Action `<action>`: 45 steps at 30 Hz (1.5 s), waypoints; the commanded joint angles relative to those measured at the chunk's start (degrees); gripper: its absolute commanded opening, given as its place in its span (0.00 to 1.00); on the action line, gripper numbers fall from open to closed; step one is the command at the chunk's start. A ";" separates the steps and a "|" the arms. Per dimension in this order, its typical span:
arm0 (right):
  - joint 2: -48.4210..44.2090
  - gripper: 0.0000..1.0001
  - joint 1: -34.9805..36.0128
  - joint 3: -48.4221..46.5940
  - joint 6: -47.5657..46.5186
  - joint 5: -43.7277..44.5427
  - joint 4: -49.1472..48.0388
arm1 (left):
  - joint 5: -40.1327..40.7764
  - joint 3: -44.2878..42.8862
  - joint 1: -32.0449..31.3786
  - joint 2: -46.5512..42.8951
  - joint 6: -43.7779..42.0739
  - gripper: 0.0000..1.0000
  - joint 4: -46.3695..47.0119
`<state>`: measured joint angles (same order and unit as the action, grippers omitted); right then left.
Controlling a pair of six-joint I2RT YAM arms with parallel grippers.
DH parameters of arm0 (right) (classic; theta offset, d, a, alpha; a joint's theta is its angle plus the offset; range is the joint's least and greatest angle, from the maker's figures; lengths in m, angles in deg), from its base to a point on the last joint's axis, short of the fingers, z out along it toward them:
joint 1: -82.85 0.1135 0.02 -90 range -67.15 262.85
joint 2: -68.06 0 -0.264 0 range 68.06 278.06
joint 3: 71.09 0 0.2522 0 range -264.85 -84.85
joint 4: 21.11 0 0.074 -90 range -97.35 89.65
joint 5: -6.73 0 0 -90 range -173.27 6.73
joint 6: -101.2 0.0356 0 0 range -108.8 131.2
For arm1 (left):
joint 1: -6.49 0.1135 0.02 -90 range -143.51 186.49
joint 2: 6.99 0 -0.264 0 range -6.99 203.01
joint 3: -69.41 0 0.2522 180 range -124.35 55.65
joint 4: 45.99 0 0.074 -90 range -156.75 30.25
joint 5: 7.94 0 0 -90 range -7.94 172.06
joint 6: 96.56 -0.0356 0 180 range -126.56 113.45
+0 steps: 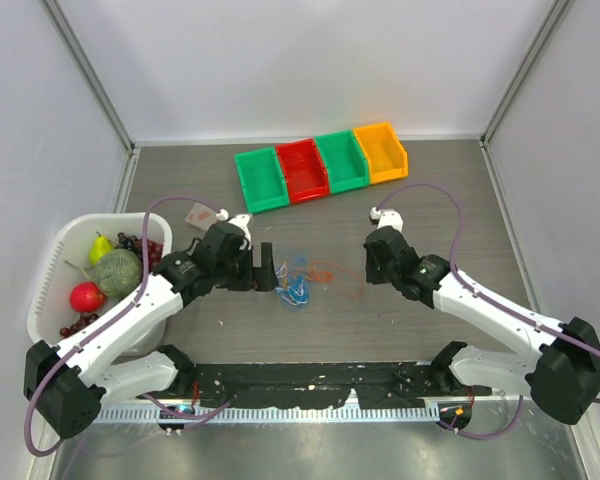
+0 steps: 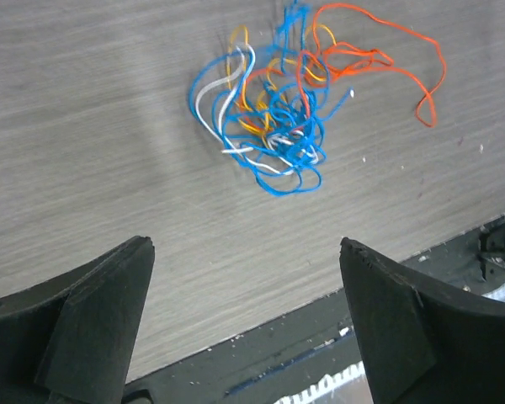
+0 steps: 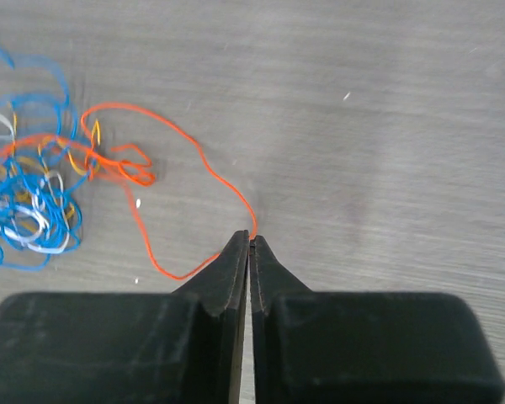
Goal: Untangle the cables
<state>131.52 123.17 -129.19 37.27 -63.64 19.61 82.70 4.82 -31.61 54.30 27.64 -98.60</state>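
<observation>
The cables (image 1: 298, 283) lay in one small knot on the table (image 1: 430, 200), about midway between the two arms and a little nearer the left one; the task looked to be at an early stage, since most of the strands were wound through each other. In the left wrist view the blue cable (image 2: 290, 126) looped many times over the white cable (image 2: 199, 103) and the yellow cable (image 2: 244, 88), and none of these three lay clear of the rest. Only the orange cable (image 3: 130, 172) showed progress; a long loop of it trailed out to the right of the knot, apart from the blue coils, though its other part was bunched against the tangle. The right gripper (image 3: 251, 240) hung above the table with its jaws pressed together on that orange strand, which ran up to the tips and vanished between them. The left gripper (image 2: 244, 244) stood wide open and held nothing, just to the left of the knot. By this judgement, the orange strand had yet to be drawn fully free, and the blue, white and yellow ones had yet to be parted and laid out singly.
</observation>
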 commanded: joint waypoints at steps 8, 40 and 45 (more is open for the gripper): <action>-3.07 0.16 -0.15 3.91 1.88 -7.16 -8.86 | -21.13 2.50 -2.14 9.78 8.43 0.99 21.44; -0.94 0.01 -1.90 -14.78 -1.98 21.89 4.30 | 2.34 0.72 -6.10 37.84 4.74 0.55 18.90; -9.49 0.01 -2.79 -34.19 -10.84 24.58 2.58 | 3.66 2.92 -6.10 39.68 4.56 0.55 20.30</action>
<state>130.80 120.61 -149.56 33.64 -50.39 21.67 81.19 2.55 -37.91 88.71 32.51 -75.43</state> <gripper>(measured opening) 0.031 0.551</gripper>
